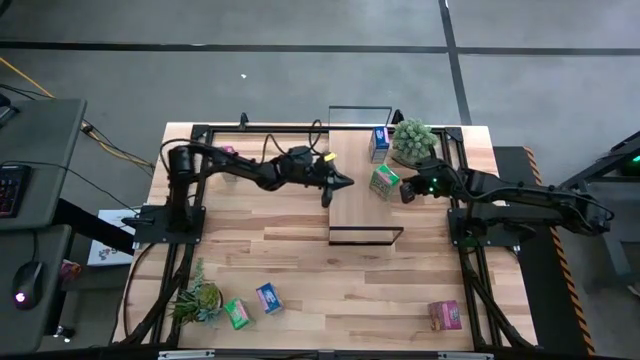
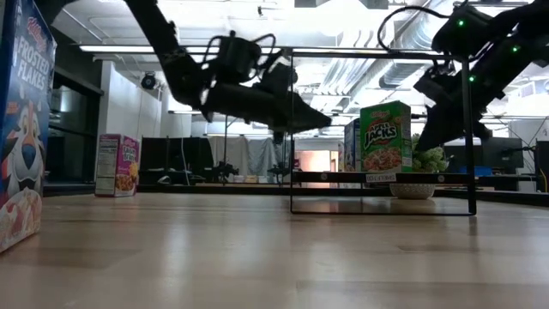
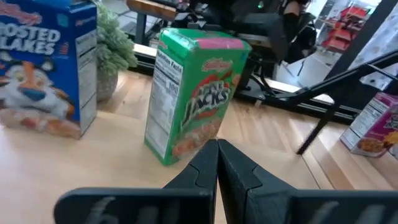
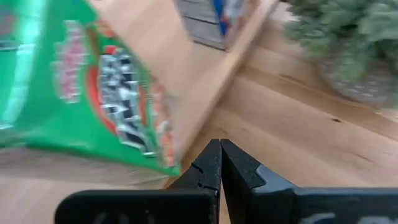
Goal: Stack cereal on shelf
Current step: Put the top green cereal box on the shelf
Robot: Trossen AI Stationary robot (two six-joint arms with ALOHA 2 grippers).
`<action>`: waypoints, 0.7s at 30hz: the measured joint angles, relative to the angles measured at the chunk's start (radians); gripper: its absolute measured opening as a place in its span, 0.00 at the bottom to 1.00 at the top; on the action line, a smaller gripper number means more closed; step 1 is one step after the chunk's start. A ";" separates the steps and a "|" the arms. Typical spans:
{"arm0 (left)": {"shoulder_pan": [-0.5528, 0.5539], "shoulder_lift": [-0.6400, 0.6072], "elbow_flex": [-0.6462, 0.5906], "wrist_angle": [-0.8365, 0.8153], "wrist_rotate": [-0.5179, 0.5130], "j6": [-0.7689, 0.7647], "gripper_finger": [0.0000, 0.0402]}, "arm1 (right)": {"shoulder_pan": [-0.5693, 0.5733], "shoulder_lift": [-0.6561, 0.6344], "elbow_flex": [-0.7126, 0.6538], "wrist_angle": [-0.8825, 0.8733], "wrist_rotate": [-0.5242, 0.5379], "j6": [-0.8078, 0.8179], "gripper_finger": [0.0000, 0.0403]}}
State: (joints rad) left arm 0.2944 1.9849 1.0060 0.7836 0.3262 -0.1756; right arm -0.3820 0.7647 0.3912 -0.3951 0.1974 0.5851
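Shelf [image 1: 355, 190]: light-wood board in a thin black wire frame, lying at the middle of the table between the two arms.
Cereal on shelf: a green Apple Jacks box [image 1: 384, 181] stands upright near the shelf's right edge; a blue Frosted Flakes box [image 1: 379, 143] stands at its far right corner.
Cereal on the table: a green box [image 1: 236, 314] and a blue box [image 1: 268, 298] lie at the near left beside a potted plant [image 1: 198, 299]; a pink box [image 1: 445, 315] sits at the near right; another pink box [image 1: 228, 155] sits far left, under the left arm.
Left gripper [image 1: 343, 182]: fingers pressed together, empty, over the shelf's left part, pointing at the Apple Jacks box.
Right gripper [image 1: 404, 190]: fingers pinched together, empty, just beside the Apple Jacks box at the shelf's right edge.
Second plant [image 1: 412, 140]: just off the shelf's far right corner.
Progress: I judge two of six boxes placed, four left to fetch.
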 joint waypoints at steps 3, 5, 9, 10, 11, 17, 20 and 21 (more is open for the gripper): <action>-0.012 0.049 0.053 -0.004 0.002 -0.005 0.00 | 0.000 0.000 0.000 0.031 -0.025 -0.023 0.00; -0.019 0.078 0.086 -0.007 -0.002 -0.007 0.00 | 0.000 0.000 0.000 0.035 -0.028 -0.026 0.00; -0.031 0.107 0.123 -0.017 -0.008 -0.015 0.00 | 0.001 0.001 0.000 0.034 -0.034 -0.028 0.00; -0.033 0.112 0.133 -0.028 -0.021 -0.014 0.00 | 0.003 0.001 0.000 0.034 -0.035 -0.028 0.00; -0.034 0.118 0.142 -0.039 -0.037 -0.007 0.00 | 0.006 0.001 0.000 0.035 -0.037 -0.028 0.00; -0.041 0.154 0.179 -0.056 -0.086 -0.007 0.00 | 0.035 0.002 0.000 0.051 -0.050 -0.036 0.00; -0.041 0.177 0.204 -0.059 -0.087 -0.007 0.00 | 0.053 0.002 0.000 0.056 -0.050 -0.036 0.00; -0.041 0.182 0.213 -0.064 -0.087 -0.007 0.00 | 0.059 0.002 0.000 0.058 -0.050 -0.036 0.00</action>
State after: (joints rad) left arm 0.2531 2.1673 1.2192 0.7193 0.2387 -0.1824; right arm -0.3226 0.7668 0.3912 -0.3375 0.1474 0.5488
